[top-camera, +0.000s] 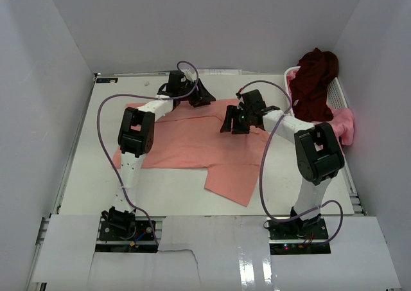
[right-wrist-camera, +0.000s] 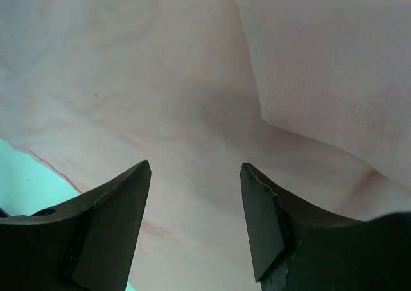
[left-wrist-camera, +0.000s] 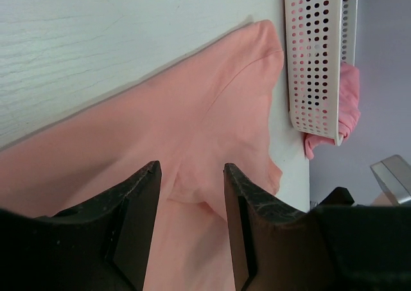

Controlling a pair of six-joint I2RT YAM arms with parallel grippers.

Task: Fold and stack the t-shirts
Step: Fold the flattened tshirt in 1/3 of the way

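Note:
The salmon-pink t-shirt (top-camera: 186,143) lies spread on the white table, one part hanging toward the front (top-camera: 231,178). My left gripper (top-camera: 200,96) is open above the shirt's far edge; in the left wrist view (left-wrist-camera: 191,169) the shirt (left-wrist-camera: 192,111) lies below its jaws. My right gripper (top-camera: 232,123) is open just above the shirt's middle right; the right wrist view (right-wrist-camera: 196,169) shows only cloth (right-wrist-camera: 160,79) between the jaws. The dark maroon t-shirt (top-camera: 314,79) is heaped in the basket. The brighter pink t-shirt (top-camera: 345,124) hangs over the basket's near end.
The white slatted basket (top-camera: 337,98) stands at the table's right edge, also in the left wrist view (left-wrist-camera: 314,60). White walls enclose the table on three sides. Purple cables loop over both arms.

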